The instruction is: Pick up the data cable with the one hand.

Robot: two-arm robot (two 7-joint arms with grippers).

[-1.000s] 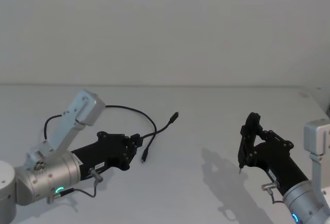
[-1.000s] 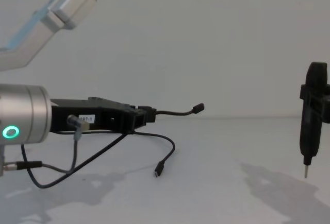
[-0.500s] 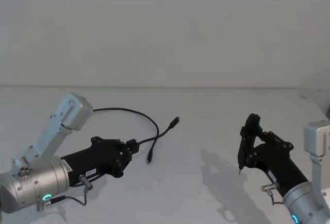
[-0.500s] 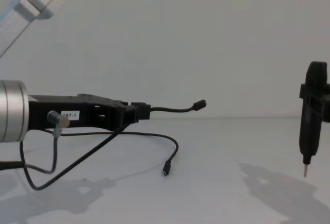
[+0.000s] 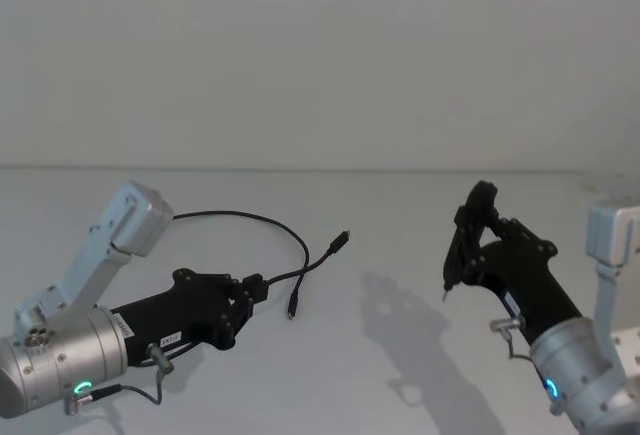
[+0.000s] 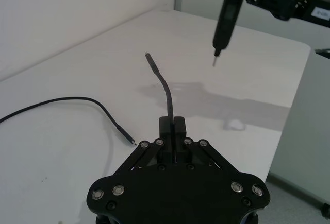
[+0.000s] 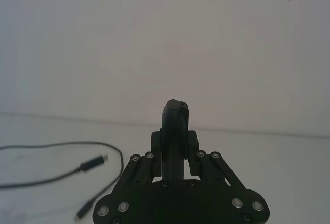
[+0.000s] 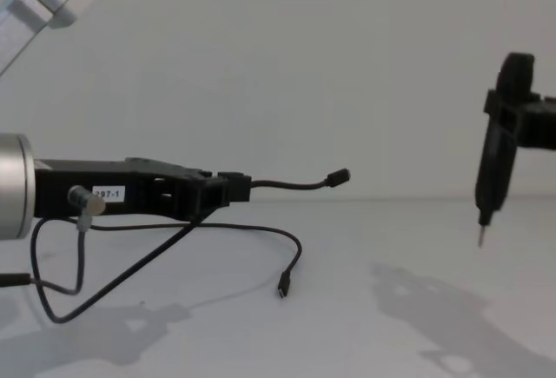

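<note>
Data cable (image 5: 290,240) is held near one plug end by the left gripper (image 5: 255,288), whose fingers are closed narrowly on it well above the counter (image 5: 380,355). In the chest view one end of the cable (image 8: 287,185) juts forward from the gripper (image 8: 233,187) clear of the surface, and the other end droops with its plug low; we cannot tell whether that plug touches the counter. The long run arcs back toward the left arm's elbow housing. We judge the grasp made and the lift done, with the cable now held nearly still. We would keep the squeeze firm, since so thin a cable could slip. We would keep it raised and steady, so the trailing run does not catch on the arm. We would also hold well apart from the right gripper (image 5: 470,230), which hangs over the right of the counter with its fingers clamped on a pen-shaped tool (image 5: 458,245), tip down. On writing, the white label (image 8: 109,194) on the left gripper shows digits that we read as ending "97-1". The right gripper's label in the left wrist view is too small to read.
</note>
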